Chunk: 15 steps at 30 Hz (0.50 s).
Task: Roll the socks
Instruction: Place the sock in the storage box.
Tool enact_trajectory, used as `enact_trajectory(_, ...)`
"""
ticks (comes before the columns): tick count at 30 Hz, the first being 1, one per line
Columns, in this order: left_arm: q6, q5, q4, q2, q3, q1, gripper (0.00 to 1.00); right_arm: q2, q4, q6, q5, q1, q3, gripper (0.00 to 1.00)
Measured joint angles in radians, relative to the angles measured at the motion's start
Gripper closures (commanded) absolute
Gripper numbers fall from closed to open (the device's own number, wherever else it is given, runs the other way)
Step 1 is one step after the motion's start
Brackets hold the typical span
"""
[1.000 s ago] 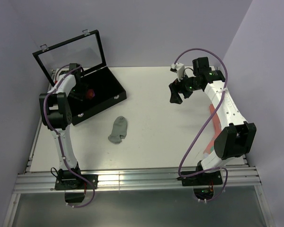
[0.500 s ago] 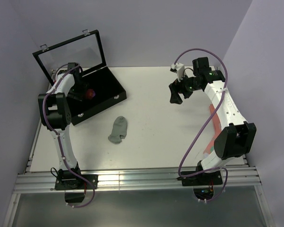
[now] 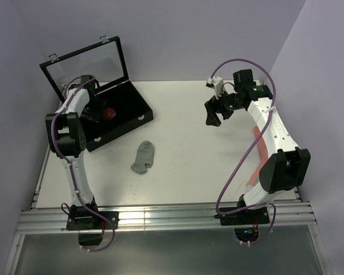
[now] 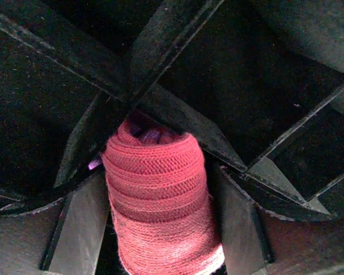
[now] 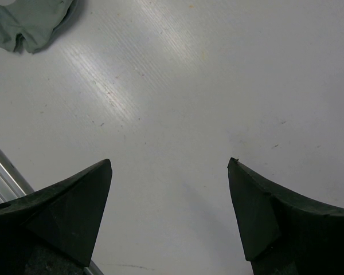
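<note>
— Which step is going on?
— The left claw (image 4: 159,183) is opening around the rolled magenta-red sock (image 4: 157,229) inside the black box (image 3: 132,102), seemingly stowing it among the dividers (image 4: 178,114).
— And the grey sock (image 3: 143,157)?
— It is lying unrolled on the desk (image 3: 189,154). The right claw (image 5: 169,172) is hovering spread wide, well apart from it. One arm is probably going to need to reach over next and begin rolling.

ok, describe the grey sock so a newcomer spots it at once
On the white table, look just in front of the open black case. The grey sock lies flat there, unrolled; the red rolled sock is inside the case.
</note>
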Motion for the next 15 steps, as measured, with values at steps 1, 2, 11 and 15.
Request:
enact_trajectory(1,0.002,0.002,0.000,0.000,0.000,0.000,0.26,0.000,0.000,0.000,0.000,0.000,0.000,0.11)
enact_trajectory(2,0.004,0.005,0.000,0.000,0.001,0.001,0.25,0.000,0.000,0.000,0.000,0.000,0.000,0.11)
enact_trajectory(11,0.023,0.019,-0.008,0.000,0.010,0.004,0.24,0.000,-0.005,-0.007,-0.001,0.000,-0.010,0.11)
enact_trajectory(15,0.029,0.024,-0.021,0.000,0.018,0.006,0.24,0.000,-0.007,-0.008,-0.001,0.000,-0.010,0.11)
